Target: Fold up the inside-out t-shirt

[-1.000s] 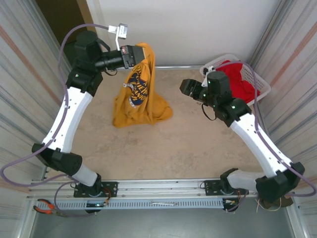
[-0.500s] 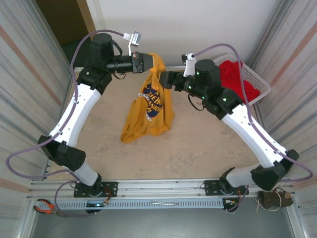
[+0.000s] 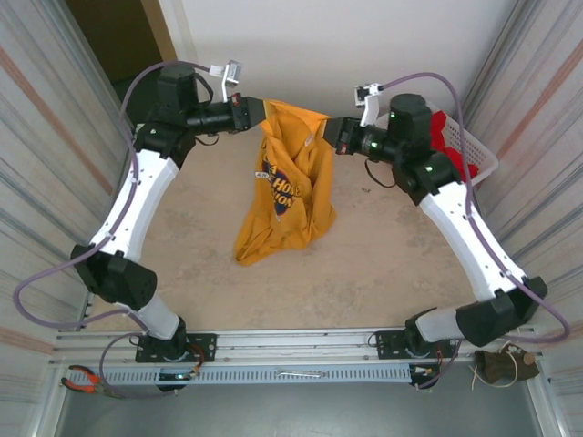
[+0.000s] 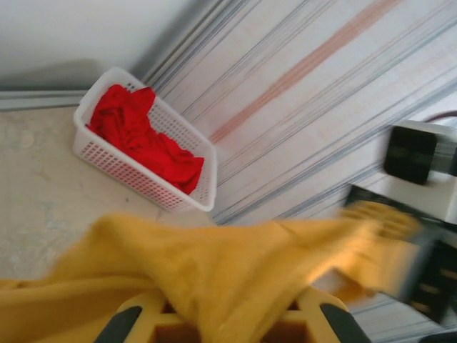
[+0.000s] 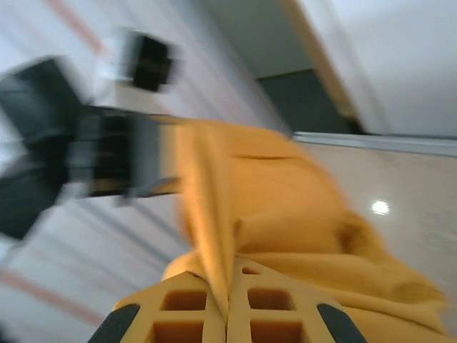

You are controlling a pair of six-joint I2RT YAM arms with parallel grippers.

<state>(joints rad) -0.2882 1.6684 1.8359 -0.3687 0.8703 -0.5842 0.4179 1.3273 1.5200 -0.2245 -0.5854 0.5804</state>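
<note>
- One mustard-yellow t-shirt (image 3: 290,187) hangs in the upper middle of the top view. Its top edge is stretched between the two grippers, and its lower end is bunched on the table (image 3: 392,264) near the centre of the frame.
- A single blue-and-white print shows on the shirt's front, roughly at mid-height.
- There are two arms, one rising along each side of the frame.
- The left gripper (image 3: 256,113), in the upper left, is clamped on the shirt's left upper corner. In its wrist view, yellow cloth drapes over and between its fingers (image 4: 132,323) at the bottom edge.
- The right gripper (image 3: 331,135), right of upper centre, has its jaws pinched tight on the shirt's right upper corner. In its wrist view, the two fingers (image 5: 187,309) press together with a fold of fabric caught between them.
- One white mesh basket (image 3: 485,165) sits at the upper right, against the side wall and well apart from the shirt.
- One bright red garment (image 3: 453,157) lies crumpled inside that basket.
- One pair of red-handled pliers (image 3: 85,382) lies at the lower left, beside the rail below the table.
</note>
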